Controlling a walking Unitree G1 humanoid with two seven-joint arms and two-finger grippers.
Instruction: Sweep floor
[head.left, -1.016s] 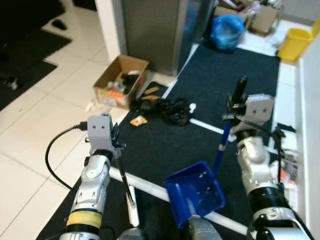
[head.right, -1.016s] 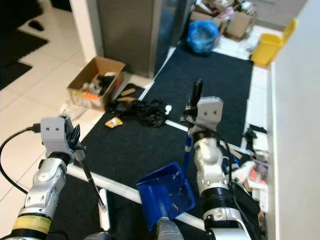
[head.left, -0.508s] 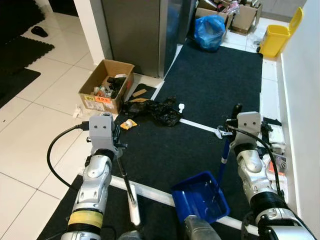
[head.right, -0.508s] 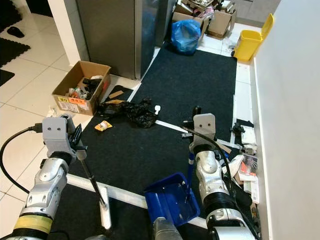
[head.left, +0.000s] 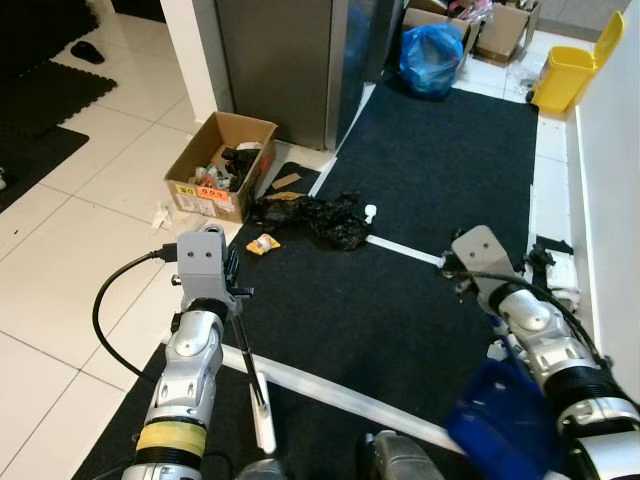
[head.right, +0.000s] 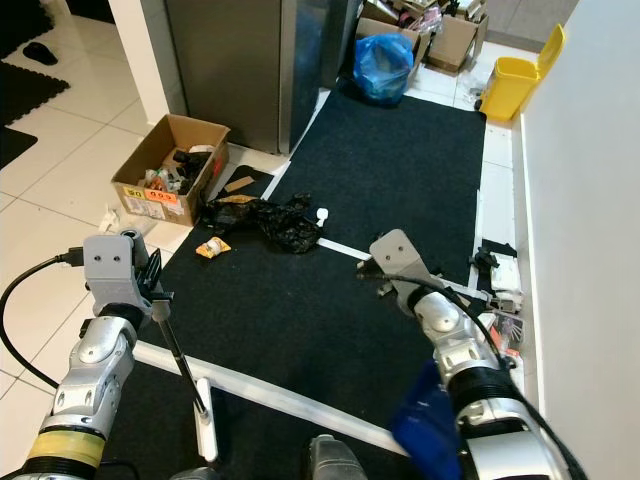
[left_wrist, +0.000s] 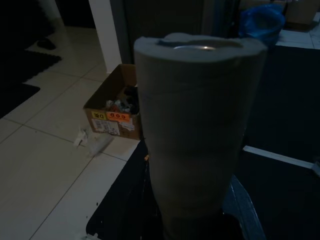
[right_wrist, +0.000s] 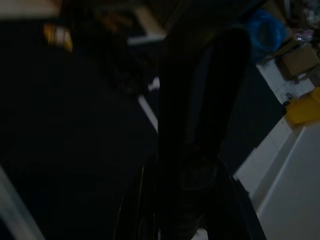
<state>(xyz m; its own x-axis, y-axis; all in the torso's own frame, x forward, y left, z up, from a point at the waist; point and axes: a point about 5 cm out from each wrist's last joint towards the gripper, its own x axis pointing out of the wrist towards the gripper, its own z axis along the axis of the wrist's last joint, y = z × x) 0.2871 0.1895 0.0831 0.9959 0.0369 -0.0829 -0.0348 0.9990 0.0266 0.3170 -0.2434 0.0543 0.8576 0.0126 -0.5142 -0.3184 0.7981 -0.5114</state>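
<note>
Black carpet (head.left: 440, 180), white tile (head.left: 60, 260); left gripper (head.left: 232, 290) clamps broom (head.left: 250, 370); right gripper's grip unclear.

You can't really make out the blue dustpan (head.left: 505, 420), it's just a smeared blob low by the right arm and partly behind it. The right gripper's (right_wrist: 192, 165) wrist view is so dark you only get a black shape up the middle; whether the fingers are closed is anyone's guess. In the left wrist view a padded grey handle (left_wrist: 197, 125) sits right up close and hides the fingers. Stuff inside the cardboard box (head.left: 222, 164) is too small to identify.
</note>
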